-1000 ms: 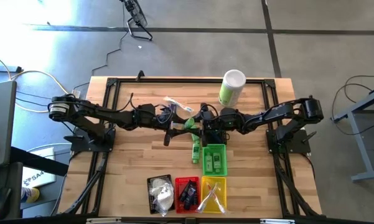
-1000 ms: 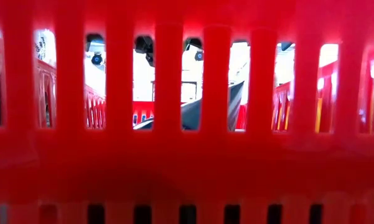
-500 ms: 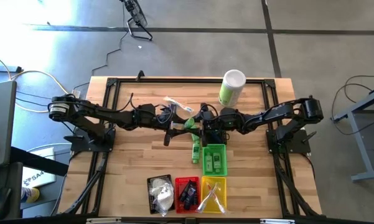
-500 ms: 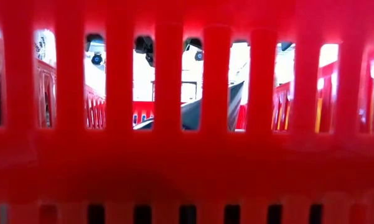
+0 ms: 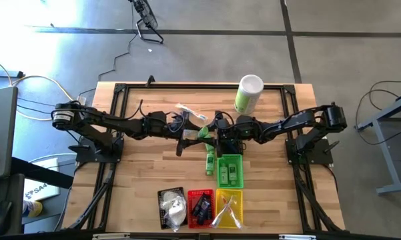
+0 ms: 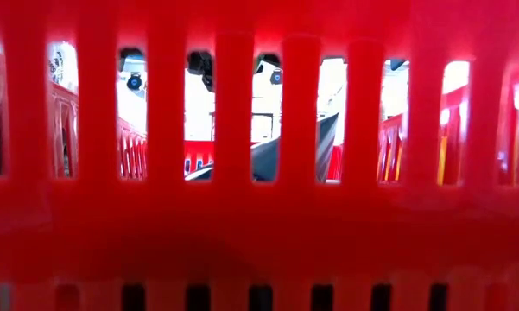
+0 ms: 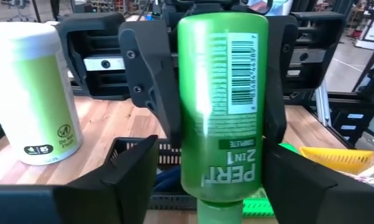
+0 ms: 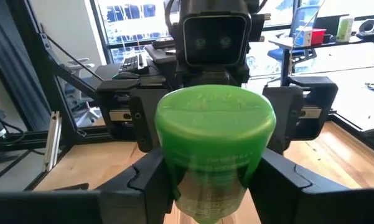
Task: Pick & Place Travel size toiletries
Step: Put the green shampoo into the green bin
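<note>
Handover mid-desk: green bottle (image 7: 221,99) between both claws. Right gripper (image 5: 221,135) clamps it; left gripper (image 5: 187,137) brackets it, grip unclear. Confirm one hold before releasing, then green basket (image 5: 229,171).

My two tools meet mid-bench, only the right one closed on one small green plastic bottle (image 5: 206,132). The tall green-and-white cylindrical canister (image 5: 247,94) stands behind; the green slotted basket (image 5: 229,171) lies near in front. Left bare wooden bench (image 5: 137,167) is open.

My dark fingers (image 7: 146,93) hold a bright green plastic bottle (image 7: 221,93) with white lettering and a barcode. Beside the bottle stands a tall white-and-green cylindrical canister (image 7: 31,93) on the light wooden table (image 7: 106,124).
</note>
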Controlling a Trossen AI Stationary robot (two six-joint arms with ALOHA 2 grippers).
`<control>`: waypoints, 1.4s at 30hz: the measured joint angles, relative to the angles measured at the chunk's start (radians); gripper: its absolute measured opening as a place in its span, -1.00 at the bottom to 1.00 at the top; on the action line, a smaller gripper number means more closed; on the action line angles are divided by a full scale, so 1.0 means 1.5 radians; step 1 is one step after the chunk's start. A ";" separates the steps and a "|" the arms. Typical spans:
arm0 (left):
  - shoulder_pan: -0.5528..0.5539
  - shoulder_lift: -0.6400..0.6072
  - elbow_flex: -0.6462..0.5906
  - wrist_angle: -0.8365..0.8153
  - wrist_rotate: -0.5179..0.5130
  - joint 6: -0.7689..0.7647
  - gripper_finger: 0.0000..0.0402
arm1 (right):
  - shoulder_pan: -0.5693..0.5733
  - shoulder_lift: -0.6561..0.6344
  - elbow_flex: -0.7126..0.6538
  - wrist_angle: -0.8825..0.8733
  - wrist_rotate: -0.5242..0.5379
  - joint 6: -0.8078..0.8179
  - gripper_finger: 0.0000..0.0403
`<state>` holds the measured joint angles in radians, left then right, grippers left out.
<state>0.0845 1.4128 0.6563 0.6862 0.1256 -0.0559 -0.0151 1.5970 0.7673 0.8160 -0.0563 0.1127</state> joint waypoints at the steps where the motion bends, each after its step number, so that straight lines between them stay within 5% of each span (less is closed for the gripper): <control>1: 0.000 0.000 0.000 0.000 -0.001 0.000 0.30 | 0.000 -0.001 0.000 -0.003 0.000 0.000 -0.14; 8: 0.001 -0.028 0.000 -0.032 -0.003 0.000 0.37 | 0.001 -0.081 0.000 -0.166 0.018 0.020 -0.14; 17: 0.001 -0.055 0.000 -0.056 -0.006 0.014 0.36 | 0.024 -0.194 0.000 -0.417 -0.034 0.196 -0.14; 29: 0.000 -0.055 0.000 -0.095 -0.008 0.017 0.36 | 0.147 -0.189 0.000 -0.578 -0.012 0.369 -0.14; 42: 0.000 -0.055 0.000 -0.126 -0.011 0.017 0.36 | 0.236 -0.131 0.001 -0.679 0.113 0.588 -0.14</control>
<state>0.0849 1.3300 0.6563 0.4972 0.1097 -0.0311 0.3394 1.4008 0.7687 -0.2032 0.1136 0.9951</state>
